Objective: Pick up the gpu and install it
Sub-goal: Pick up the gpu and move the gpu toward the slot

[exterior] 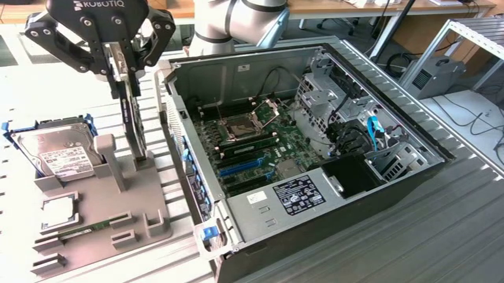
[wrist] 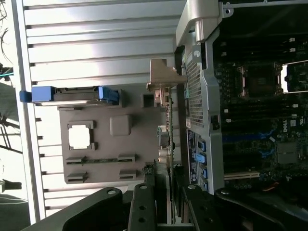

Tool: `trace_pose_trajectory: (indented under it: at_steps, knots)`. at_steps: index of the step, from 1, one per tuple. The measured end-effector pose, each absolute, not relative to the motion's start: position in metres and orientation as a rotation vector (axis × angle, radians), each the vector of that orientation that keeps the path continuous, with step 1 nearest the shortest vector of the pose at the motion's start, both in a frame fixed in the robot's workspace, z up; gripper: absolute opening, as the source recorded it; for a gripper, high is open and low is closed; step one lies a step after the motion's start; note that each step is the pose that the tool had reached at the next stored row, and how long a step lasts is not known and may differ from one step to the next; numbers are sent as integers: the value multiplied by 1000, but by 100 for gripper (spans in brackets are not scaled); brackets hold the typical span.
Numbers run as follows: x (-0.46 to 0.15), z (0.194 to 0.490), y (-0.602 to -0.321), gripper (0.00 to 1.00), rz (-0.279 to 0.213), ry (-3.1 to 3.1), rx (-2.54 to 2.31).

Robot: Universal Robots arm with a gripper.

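Observation:
The gpu (exterior: 136,124) is a thin dark card seen edge-on, standing upright over the grey holder (exterior: 102,206) at the exterior view's left. My gripper (exterior: 126,75) is shut on its upper edge, one finger on each face. The card's lower end sits at the holder's upright slot, and I cannot tell whether it has lifted clear. In the wrist view the gpu (wrist: 167,120) runs as a narrow strip from my gripper (wrist: 163,175) to its silver end bracket (wrist: 163,77). The open computer case (exterior: 370,76) lies just beside it, with the motherboard (exterior: 252,147) and blue slots (exterior: 240,168) exposed.
On the holder are a silver hard drive (exterior: 59,150) in blue rails, a square processor chip (exterior: 59,211) and a narrow green memory stick (exterior: 79,232). The case's near wall (wrist: 202,96) stands close beside the card. Cables and drive cages fill the case's far side (exterior: 354,135).

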State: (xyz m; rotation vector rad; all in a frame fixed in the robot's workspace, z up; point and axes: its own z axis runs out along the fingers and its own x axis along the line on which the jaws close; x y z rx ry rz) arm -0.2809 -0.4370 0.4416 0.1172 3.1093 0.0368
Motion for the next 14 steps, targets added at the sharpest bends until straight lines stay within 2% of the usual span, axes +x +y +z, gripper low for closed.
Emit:
trace_pose_trajectory:
  at_steps: [14]
  knots:
    - [-275, 442, -437, 27, 33, 3110, 117]
